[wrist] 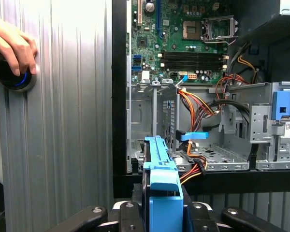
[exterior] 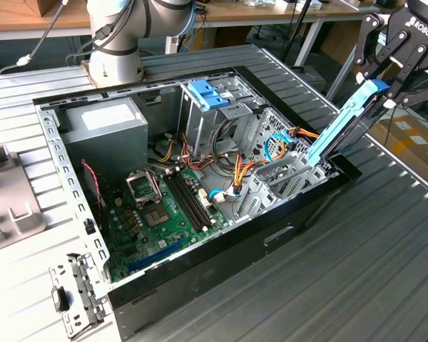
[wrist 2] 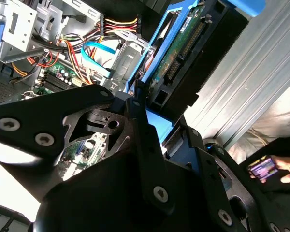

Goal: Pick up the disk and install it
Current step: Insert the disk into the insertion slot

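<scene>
At the upper right of the exterior view, the claw (exterior: 382,92) is clamped on the blue-railed end of the disk (exterior: 340,125). The disk slants steeply, its lower end reaching into the open computer case (exterior: 221,265) near the right-hand edge. The green motherboard (exterior: 164,210) sits lower left inside. In the first wrist view, a person's hand (wrist: 12,42) rests on a black knob (wrist: 9,77) on the ribbed worktop (wrist: 72,121).

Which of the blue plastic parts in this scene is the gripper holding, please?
The blue-railed disk, tilted at the open case's edge in the gripper; the blue latch piece sits untouched on the drive cage.
</scene>
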### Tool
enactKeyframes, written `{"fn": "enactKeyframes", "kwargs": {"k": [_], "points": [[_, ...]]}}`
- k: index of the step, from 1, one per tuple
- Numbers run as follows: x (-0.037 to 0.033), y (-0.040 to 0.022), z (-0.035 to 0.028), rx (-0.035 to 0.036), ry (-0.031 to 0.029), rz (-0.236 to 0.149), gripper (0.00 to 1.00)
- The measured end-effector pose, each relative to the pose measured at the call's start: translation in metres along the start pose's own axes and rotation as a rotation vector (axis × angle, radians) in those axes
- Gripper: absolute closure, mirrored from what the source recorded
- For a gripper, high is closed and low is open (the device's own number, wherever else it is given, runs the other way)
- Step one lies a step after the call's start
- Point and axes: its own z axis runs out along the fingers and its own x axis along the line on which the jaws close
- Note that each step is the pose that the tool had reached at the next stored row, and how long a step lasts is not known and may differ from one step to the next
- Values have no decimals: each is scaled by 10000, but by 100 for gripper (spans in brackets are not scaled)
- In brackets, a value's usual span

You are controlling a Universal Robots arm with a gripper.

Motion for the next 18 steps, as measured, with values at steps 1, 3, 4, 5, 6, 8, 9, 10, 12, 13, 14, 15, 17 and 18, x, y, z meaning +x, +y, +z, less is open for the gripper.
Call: {"fn": "enactKeyframes", "kwargs": {"k": [1, 3, 4, 5, 6, 8, 9, 10, 12, 13, 14, 15, 17, 18], "points": [[0, 1, 2, 0, 0, 0, 63], [1, 7, 6, -1, 0, 0, 63], [1, 10, 7, -1, -1, 0, 63], [1, 12, 9, 0, 0, 0, 63], [1, 14, 11, 0, 0, 0, 63], [1, 20, 16, 0, -1, 0, 63], [2, 22, 17, -1, 0, 0, 63], [2, 27, 20, -1, 0, 0, 63], [2, 30, 23, 0, -1, 0, 63], [2, 33, 25, 0, 0, 0, 63], [2, 36, 27, 0, 0, 0, 63], [3, 38, 29, 0, 0, 0, 63], [3, 41, 32, 0, 0, 0, 63], [3, 45, 35, 0, 0, 0, 63]]}}
